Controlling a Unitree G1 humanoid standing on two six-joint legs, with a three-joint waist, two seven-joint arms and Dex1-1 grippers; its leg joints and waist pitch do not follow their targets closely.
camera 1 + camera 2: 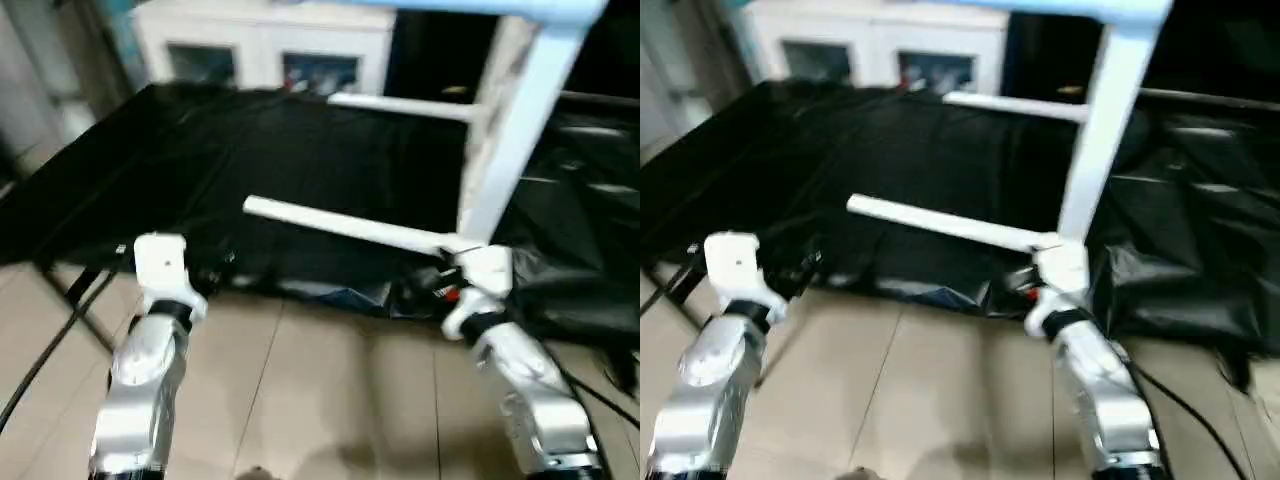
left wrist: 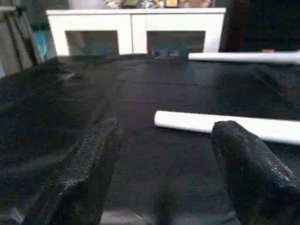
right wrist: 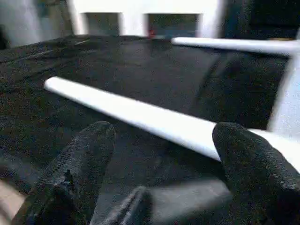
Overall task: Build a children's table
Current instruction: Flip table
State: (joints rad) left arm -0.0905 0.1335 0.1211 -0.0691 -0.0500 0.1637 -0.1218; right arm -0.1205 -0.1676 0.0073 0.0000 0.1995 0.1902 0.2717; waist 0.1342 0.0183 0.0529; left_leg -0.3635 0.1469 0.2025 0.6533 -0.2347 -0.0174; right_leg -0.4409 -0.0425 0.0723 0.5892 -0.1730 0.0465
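Children's table [image 1: 520, 110] tipped on black-draped worktop [image 1: 300, 160] at right, legs jutting left, cabinet [image 2: 136, 28] with glass-fronted compartments beyond, contents unclear, left gripper [image 2: 164, 178] and right gripper [image 3: 159, 168] fingers wide, empty.

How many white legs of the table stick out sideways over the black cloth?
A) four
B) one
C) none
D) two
D: the near leg and the far leg both reach sideways over the black cloth, joined to the table, which lies on its side.
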